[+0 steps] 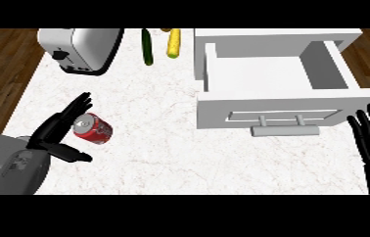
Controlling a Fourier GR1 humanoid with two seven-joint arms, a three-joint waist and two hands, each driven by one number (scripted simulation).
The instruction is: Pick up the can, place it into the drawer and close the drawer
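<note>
Presently, the can [92, 129] stands upright on the white marbled table [166, 153], in the left part of the frame, a little below mid-height. It is red with a silver top; the top faces up, so the long axis is vertical.

The left hand [59, 133] sits directly against the can's left side. Its fingers are straight and spread, pointing toward the upper right of the frame above the can's top end, while the thumb extends to the lower right beneath the can. The can stands in the gap between fingers and thumb, but nothing is curled round it; contact cannot be confirmed.

The right hand [360, 133] shows only at the right edge of the frame, fingers straight and pointing up, at rest. It is well apart from the can.

The drawer [278, 77] stands pulled out in the upper right of the frame, its white interior visible, its handle [285, 130] on the front panel facing the lower edge. From the can, the drawer lies to the right and slightly upward.

Judgement: the grasp is not yet made. The left hand is by far the nearer, and closing across the can's short axis appears to be the step in hand.
</note>
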